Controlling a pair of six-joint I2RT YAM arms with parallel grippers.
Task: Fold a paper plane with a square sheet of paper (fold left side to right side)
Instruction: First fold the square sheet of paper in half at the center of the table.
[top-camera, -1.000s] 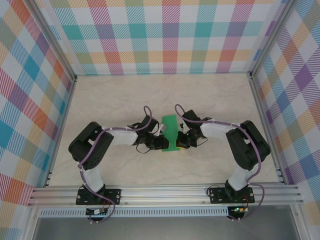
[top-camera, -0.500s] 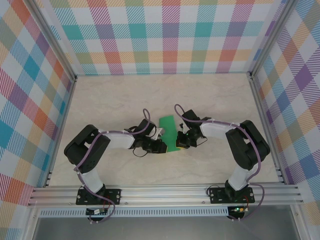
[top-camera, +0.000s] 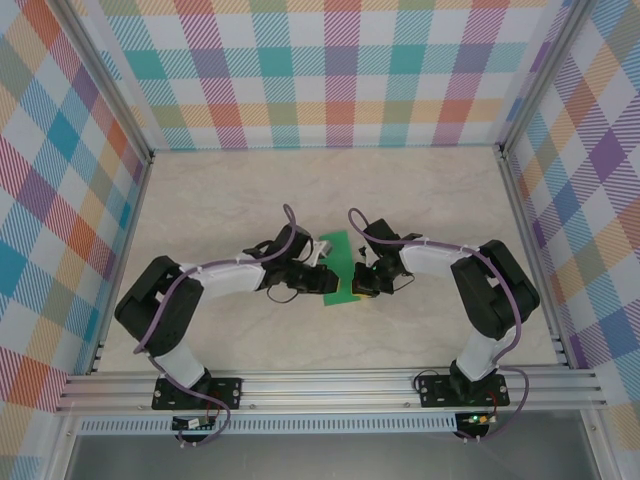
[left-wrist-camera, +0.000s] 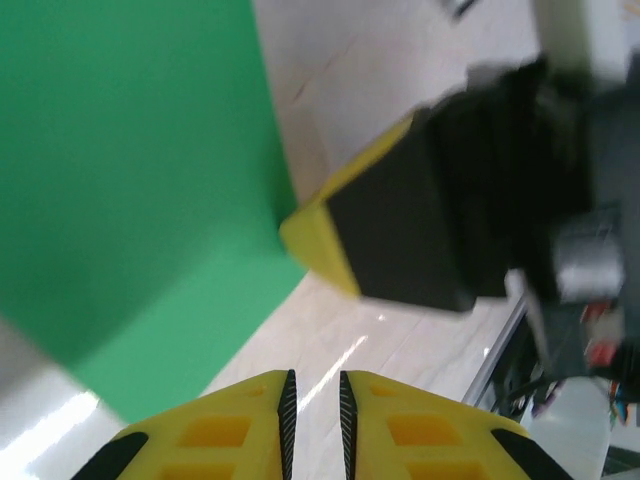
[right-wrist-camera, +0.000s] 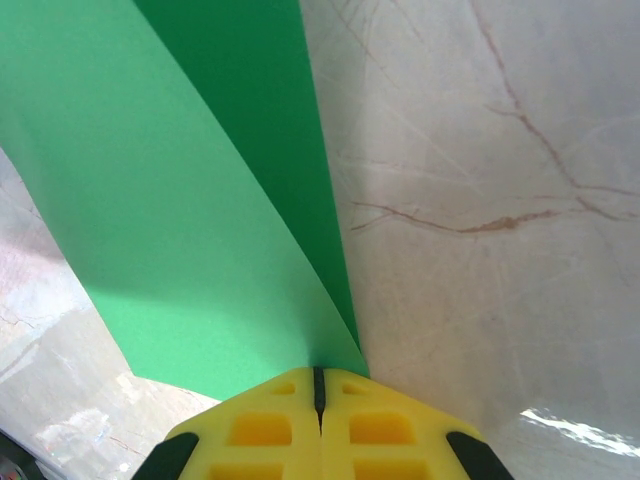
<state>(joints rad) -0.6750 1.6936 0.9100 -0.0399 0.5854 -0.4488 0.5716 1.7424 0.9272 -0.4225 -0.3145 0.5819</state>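
Two layers make up the square sheet of paper (top-camera: 337, 262), a narrow strip at the middle of the table (top-camera: 200, 200), well off every edge. At my left wrist, my left gripper (left-wrist-camera: 315, 385) hovers nearly closed and empty just beside it, ready to press. At my right wrist, my right gripper (right-wrist-camera: 320, 378) clamps the strip's near corner, I judge so the layers cannot slip.

Left gripper (left-wrist-camera: 315, 385), right gripper (right-wrist-camera: 319, 378) & green sheet (right-wrist-camera: 200, 200) are crowding mid counter (top-camera: 420, 190), hardly a gap betw. them; far half is lying free; plaid walls (top-camera: 330, 70) are closing 3 sides.
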